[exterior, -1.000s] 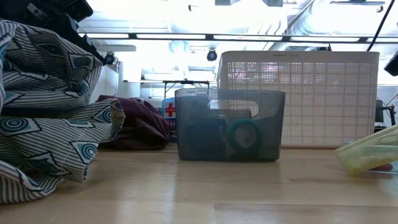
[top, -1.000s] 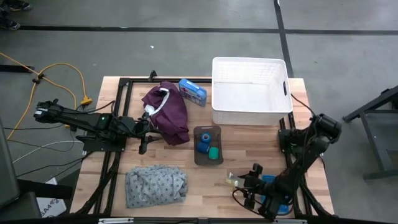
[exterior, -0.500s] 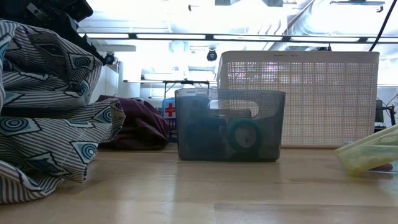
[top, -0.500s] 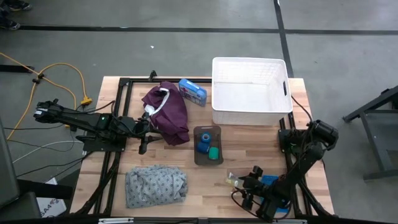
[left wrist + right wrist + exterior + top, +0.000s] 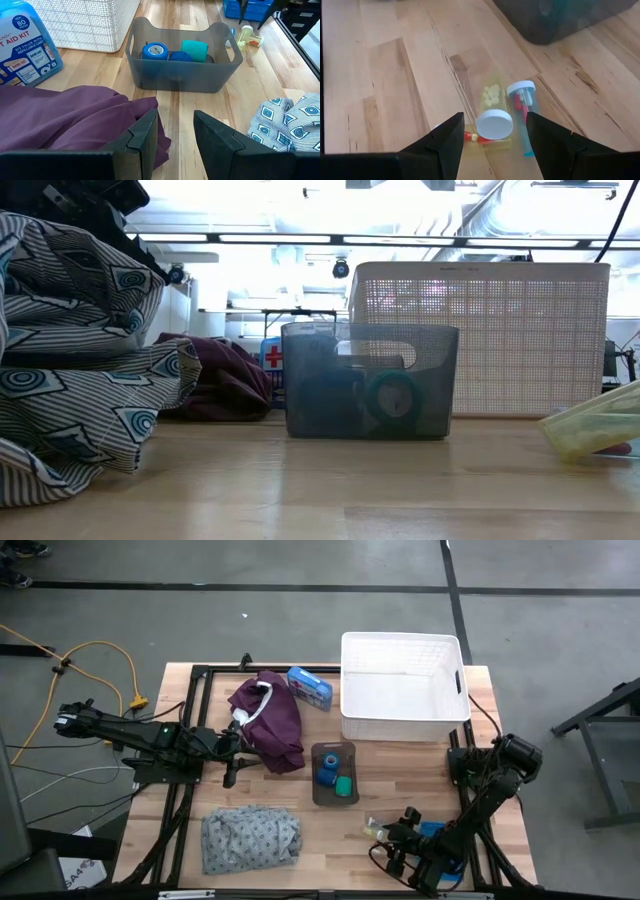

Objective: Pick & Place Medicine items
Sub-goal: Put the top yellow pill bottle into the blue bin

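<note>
Right pincer (image 5: 492, 137) spread wide over white-capped yellow pill vial (image 5: 492, 112) on wooden counter (image 5: 395, 75), left pincer (image 5: 175, 132) parted narrowly near maroon garment (image 5: 75, 117)

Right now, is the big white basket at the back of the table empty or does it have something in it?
Empty, as far as the high view shows: the white basket has only its bare white floor visible, and the rolls sit in the grey bin instead.

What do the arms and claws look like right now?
Both arms are dark and jointed, with black cables trailing off them. Left claw: two broad, matte black, angular fingers. Right claw: the same black wedge-shaped fingers. No markings show.
</note>
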Controlling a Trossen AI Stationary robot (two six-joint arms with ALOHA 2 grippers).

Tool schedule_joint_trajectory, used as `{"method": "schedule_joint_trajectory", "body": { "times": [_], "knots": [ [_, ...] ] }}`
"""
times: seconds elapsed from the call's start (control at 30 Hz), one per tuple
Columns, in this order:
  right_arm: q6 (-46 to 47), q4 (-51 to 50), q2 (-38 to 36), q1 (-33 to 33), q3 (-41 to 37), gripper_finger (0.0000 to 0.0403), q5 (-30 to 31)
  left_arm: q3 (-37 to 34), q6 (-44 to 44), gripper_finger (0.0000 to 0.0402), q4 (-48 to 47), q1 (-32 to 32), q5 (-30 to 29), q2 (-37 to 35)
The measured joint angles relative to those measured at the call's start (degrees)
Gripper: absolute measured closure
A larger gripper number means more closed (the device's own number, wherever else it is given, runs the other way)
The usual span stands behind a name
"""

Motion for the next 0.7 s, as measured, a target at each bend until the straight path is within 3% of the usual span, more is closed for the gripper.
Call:
{"method": "schedule_joint_trajectory", "body": {
  "times": [0.7],
  "knots": [
    [-1.87,1.07,0.0,-3.4,0.0,0.02,-6.72,0.0,0.02,0.0279,0.0,0.02,0.0,0.0]
  ]
}}
